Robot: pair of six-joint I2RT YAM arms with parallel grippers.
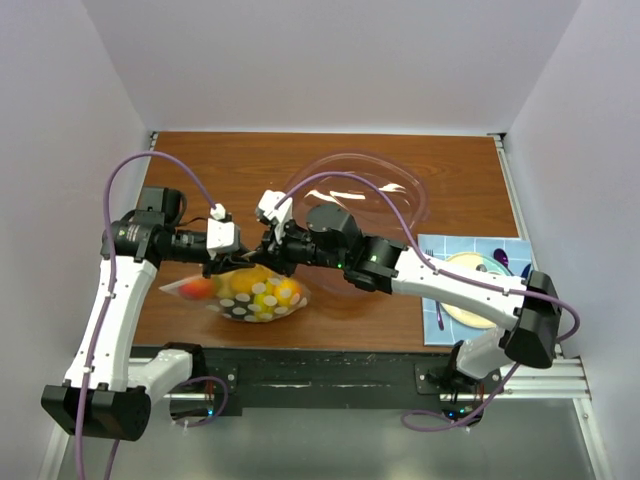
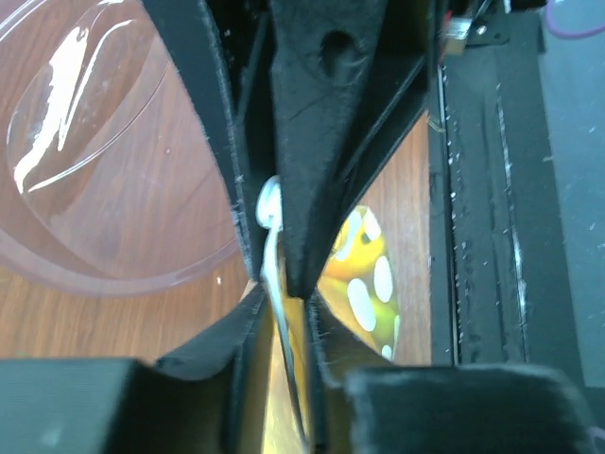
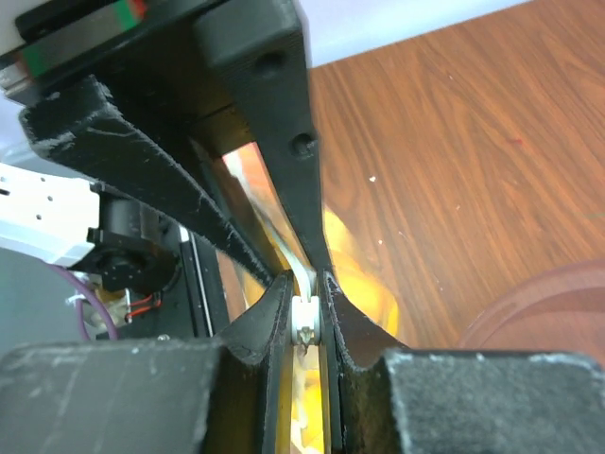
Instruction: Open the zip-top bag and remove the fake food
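Left gripper (image 2: 284, 307), right gripper (image 3: 304, 288) pinch zip-top bag (image 1: 262, 300); fake food (image 1: 245, 283) inside

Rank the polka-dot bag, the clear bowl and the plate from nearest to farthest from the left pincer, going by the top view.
1. zip-top bag: clamped in the left pincer, just on its near side.
2. clear bowl: behind and to the right, toward the table's back.
3. plate: far right, on the blue mat.
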